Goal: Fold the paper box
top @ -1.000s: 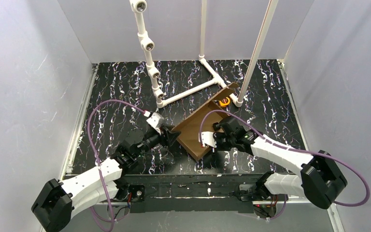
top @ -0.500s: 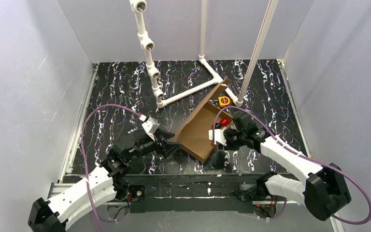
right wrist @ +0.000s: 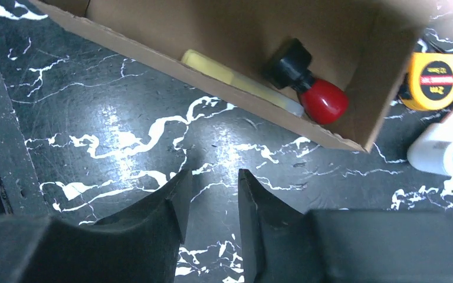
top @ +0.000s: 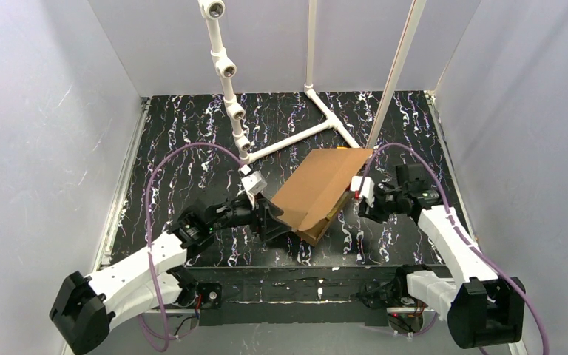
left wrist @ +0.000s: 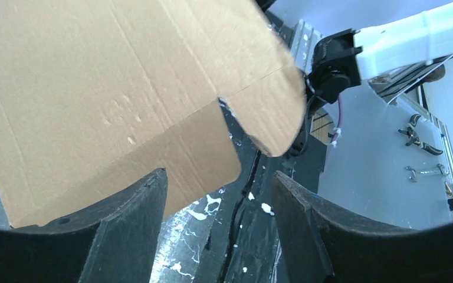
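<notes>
The paper box point(top: 314, 185) lies right of the table's middle, its brown lid flap tilted low over the tray. In the left wrist view the lid point(left wrist: 94, 88) hangs just above my fingers. In the right wrist view the tray's open side point(right wrist: 212, 35) faces me, showing a red-and-black object point(right wrist: 315, 94) and a yellow strip point(right wrist: 236, 79) inside. My left gripper point(top: 275, 220) is open at the box's near-left corner, with nothing between its fingers point(left wrist: 130, 224). My right gripper point(top: 358, 205) stands just right of the box, narrowly open and empty point(right wrist: 212, 177).
A white pipe frame point(top: 296, 137) with upright posts stands behind the box. A yellow tape measure point(right wrist: 430, 79) lies by the box's far corner, next to a white pipe point(right wrist: 442, 147). The black front rail point(top: 303, 277) runs along the near edge.
The box lid has swung from upright down over the tray. My right gripper has pulled back to the right, off the box. My left gripper has moved right along the box's near-left edge.
</notes>
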You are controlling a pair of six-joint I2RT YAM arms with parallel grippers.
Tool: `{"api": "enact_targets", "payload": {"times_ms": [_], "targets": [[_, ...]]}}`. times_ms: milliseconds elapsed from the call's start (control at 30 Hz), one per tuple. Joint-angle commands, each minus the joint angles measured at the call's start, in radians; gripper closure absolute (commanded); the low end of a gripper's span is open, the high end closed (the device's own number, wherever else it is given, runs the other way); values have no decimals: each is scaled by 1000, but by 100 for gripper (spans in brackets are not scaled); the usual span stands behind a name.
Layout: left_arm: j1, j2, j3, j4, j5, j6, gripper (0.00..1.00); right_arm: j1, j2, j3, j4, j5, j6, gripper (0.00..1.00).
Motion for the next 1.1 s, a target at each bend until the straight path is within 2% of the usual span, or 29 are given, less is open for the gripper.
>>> {"api": "enact_targets", "payload": {"times_ms": [0,67,233,333,467,600,767,867,1067], "targets": [[-2,-147,-41,-11,-2,-13,36,-91,-9,62,-80,-162,-22,57],[2,-216,-67,-28,-69,-10,30,-97,9,62,-47,-174,41,56],[5,-239,-101,-62,-208,-38,27,-97,64,60,143,-188,270,56],[4,-242,-126,-67,-219,-29,24,-97,68,78,189,-217,317,56],[-7,-318,-172,-66,-262,78,12,-97,70,136,171,-325,316,50],[-14,-389,-170,-54,-311,186,2,-95,110,202,214,-380,375,49],[-21,-337,-150,-46,-273,227,2,-83,159,282,264,-388,430,49],[-47,-293,-149,-44,-308,272,2,-62,181,334,264,-359,433,48],[-60,-201,-146,-5,-370,433,2,-54,234,471,191,-263,350,42]]}}
